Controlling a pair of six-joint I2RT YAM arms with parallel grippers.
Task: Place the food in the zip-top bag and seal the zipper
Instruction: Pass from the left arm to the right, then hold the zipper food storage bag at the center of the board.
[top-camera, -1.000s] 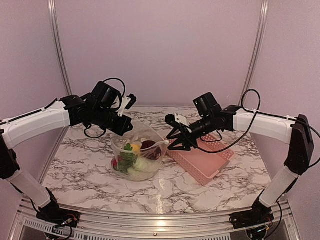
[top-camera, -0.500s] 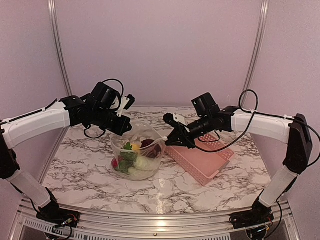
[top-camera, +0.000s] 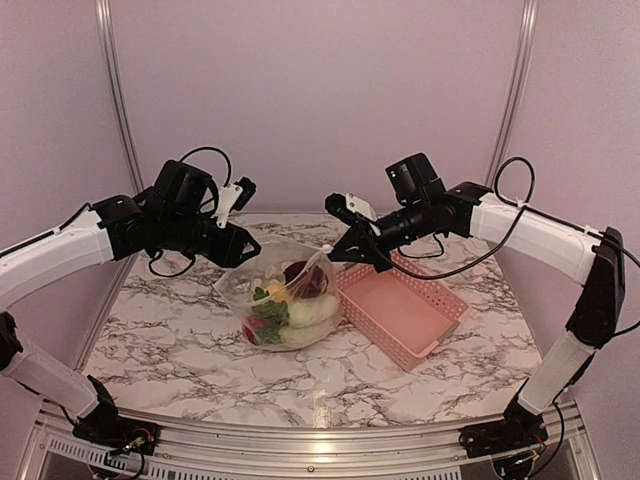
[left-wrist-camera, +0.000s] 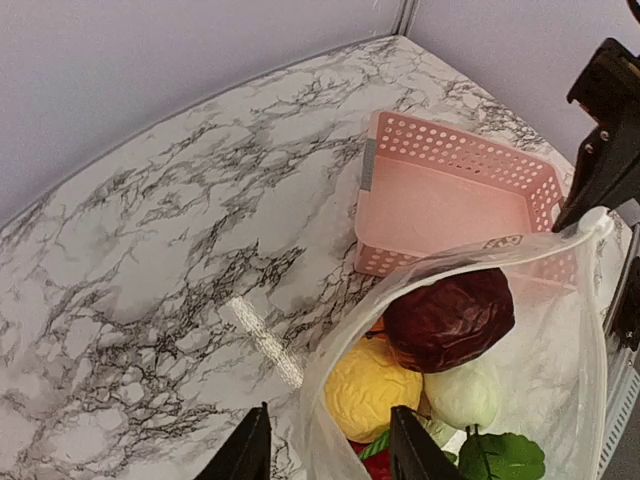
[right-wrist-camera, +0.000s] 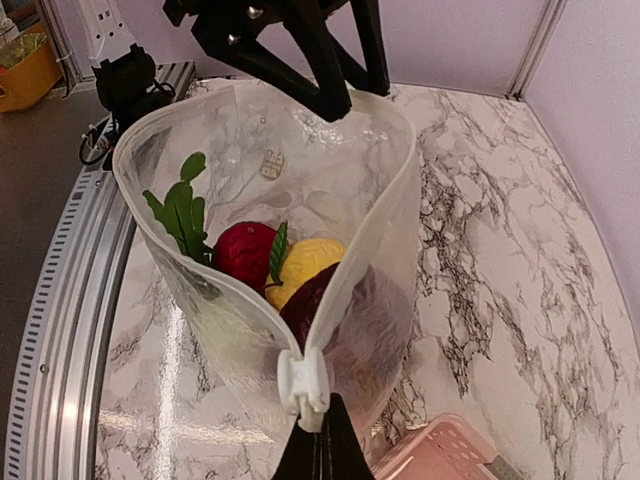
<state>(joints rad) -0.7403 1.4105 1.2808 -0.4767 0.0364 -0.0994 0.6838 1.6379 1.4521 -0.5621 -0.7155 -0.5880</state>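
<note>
The zip-top bag (top-camera: 285, 300) slumps on the marble table with its mouth wide open. Inside lies the food: a dark purple piece (left-wrist-camera: 450, 315), a yellow one (left-wrist-camera: 372, 385), a white one (left-wrist-camera: 462, 392), a red one (right-wrist-camera: 243, 255) and a green leafy one (right-wrist-camera: 180, 215). My right gripper (top-camera: 335, 252) (right-wrist-camera: 320, 452) is shut on the white slider of the zipper (right-wrist-camera: 303, 383), holding that end of the mouth up. My left gripper (top-camera: 238, 250) (left-wrist-camera: 325, 455) stands open at the opposite rim, with the bag's film passing loosely between its fingers.
The pink slotted basket (top-camera: 405, 312) (left-wrist-camera: 450, 200) stands empty just right of the bag, touching it. A short streak of reflected light shows on the table left of the bag. Walls and metal posts close the back and sides.
My right gripper closed on the zipper slider and lifted it up. My left gripper opened around the rim and rose a little. The bag sagged toward the basket.
</note>
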